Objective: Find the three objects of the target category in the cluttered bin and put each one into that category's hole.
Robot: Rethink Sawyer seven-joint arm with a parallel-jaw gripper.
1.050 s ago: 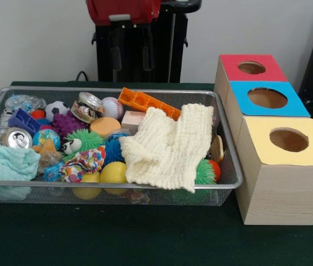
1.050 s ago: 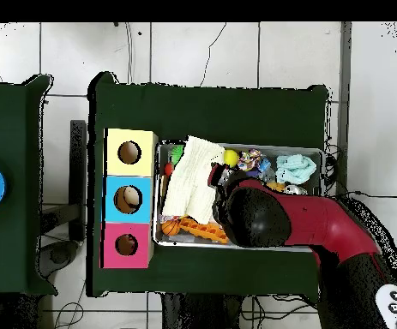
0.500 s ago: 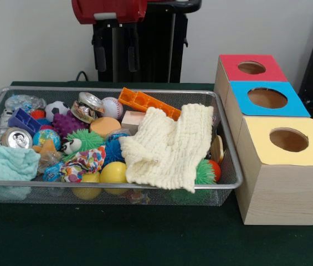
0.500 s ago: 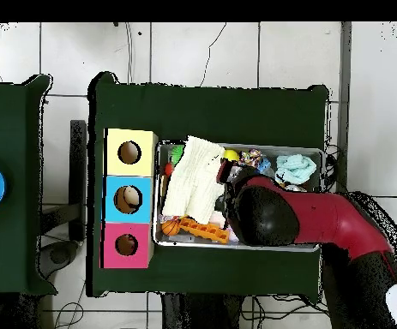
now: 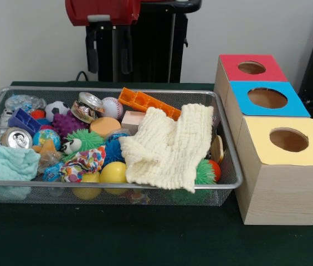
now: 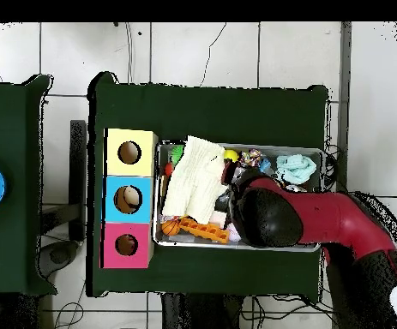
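Along the bin's left end in the front view: a pale teal folded cloth (image 5: 5, 164) at the near-left corner, a crushed silver drink can (image 5: 16, 138) just behind it, a blue plastic block (image 5: 23, 120) further back. Wire mesh bin (image 5: 117, 184) sits on the dark green table (image 5: 117, 238). Mid-bin: purple spiky ball (image 5: 67, 123), green spiky ball (image 5: 86, 139), small white baseball (image 5: 112, 107) near the far rim, yellow smooth ball (image 5: 113, 173) against the near rim. Long orange plastic brick (image 5: 148, 103) lies along the far rim. Cream knitted cloth (image 5: 170, 147) covers the bin's right half and drapes over the near rim. Red-and-black arm's gripper (image 5: 109, 50) hangs above the bin's middle, two dark fingers (image 5: 91, 50) parted, nothing between them. Right of the bin, touching it: three wooden boxes in a row, yellow-topped box (image 5: 286, 141) nearest, blue-topped box (image 5: 267, 98) middle, red-topped box (image 5: 251, 67) farthest, each with one round hole.
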